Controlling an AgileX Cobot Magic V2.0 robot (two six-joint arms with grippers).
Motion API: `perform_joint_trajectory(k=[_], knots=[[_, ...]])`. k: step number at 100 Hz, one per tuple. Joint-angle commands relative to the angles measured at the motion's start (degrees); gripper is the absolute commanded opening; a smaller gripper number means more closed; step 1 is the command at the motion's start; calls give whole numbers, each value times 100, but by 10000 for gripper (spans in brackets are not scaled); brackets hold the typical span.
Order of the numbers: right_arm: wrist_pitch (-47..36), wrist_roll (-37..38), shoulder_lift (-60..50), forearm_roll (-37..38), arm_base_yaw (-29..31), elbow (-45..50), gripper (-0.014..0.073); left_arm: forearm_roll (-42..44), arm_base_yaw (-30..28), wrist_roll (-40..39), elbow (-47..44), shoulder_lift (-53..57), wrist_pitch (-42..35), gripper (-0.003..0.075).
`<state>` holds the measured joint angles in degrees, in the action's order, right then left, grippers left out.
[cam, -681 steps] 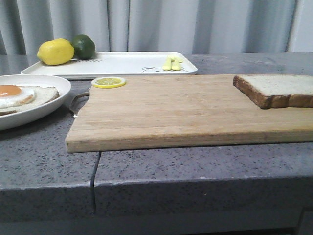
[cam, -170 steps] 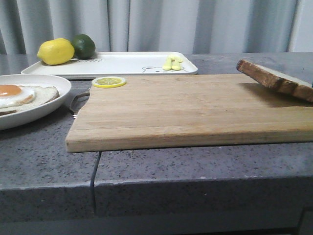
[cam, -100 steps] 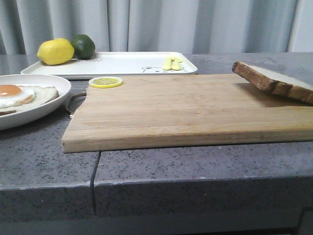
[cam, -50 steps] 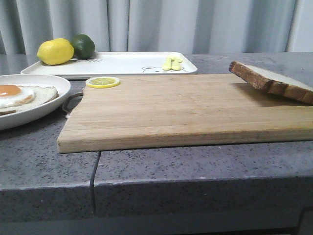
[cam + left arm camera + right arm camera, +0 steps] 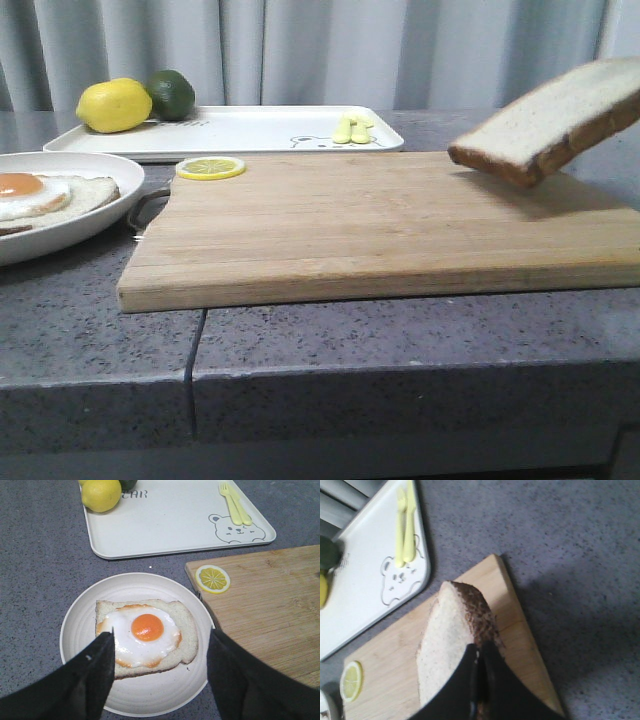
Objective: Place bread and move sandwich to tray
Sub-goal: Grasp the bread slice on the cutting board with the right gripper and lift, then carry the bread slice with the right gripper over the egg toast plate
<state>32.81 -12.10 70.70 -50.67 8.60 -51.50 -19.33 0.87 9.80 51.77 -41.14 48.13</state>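
The bread point(image 5: 545, 125), a pale slice with dark brown crust, hangs tilted in the air over the right end of the wooden cutting board point(image 5: 380, 225). My right gripper point(image 5: 481, 652) is shut on the bread's edge point(image 5: 447, 635); the gripper itself is outside the front view. The sandwich point(image 5: 146, 635), a fried egg with orange yolk on one bread slice, lies in the round white dish point(image 5: 85, 615) at the left point(image 5: 45, 195). My left gripper point(image 5: 160, 652) is open above the dish, its fingers on either side of the egg slice. The white tray point(image 5: 250, 130) with the bear drawing lies behind the board.
A lemon point(image 5: 113, 105) and a lime point(image 5: 172, 93) sit on the tray's left end, a yellow fork and knife point(image 5: 351, 128) on its right end. A lemon slice point(image 5: 210, 167) lies on the board's back left corner. The grey counter's front edge point(image 5: 320, 375) is near.
The bread has risen off the board's right end and now hangs tilted in the air, further left. The cutting board slid a little to the left earlier and now lies still.
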Motion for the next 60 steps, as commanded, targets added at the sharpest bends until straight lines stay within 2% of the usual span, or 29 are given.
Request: perform_joint_trajectory(k=[1, 17, 30, 43, 60], knots=[[-6, -68, -272, -434, 12, -348, -69, -169, 14, 16, 189, -27, -398, 386], [147, -206, -399, -1016, -1, -618, -69, -169, 14, 16, 189, -27, -406, 386], [323, -597, -413, -1852, -88, -688, -69, -169, 14, 16, 189, -27, -421, 386], [233, -895, -413, -2381, -474, -688, -69, -169, 14, 16, 189, -27, -433, 386], [-255, -920, -370, -2514, -1130, -693, -65, -169, 14, 16, 189, -27, -433, 386]])
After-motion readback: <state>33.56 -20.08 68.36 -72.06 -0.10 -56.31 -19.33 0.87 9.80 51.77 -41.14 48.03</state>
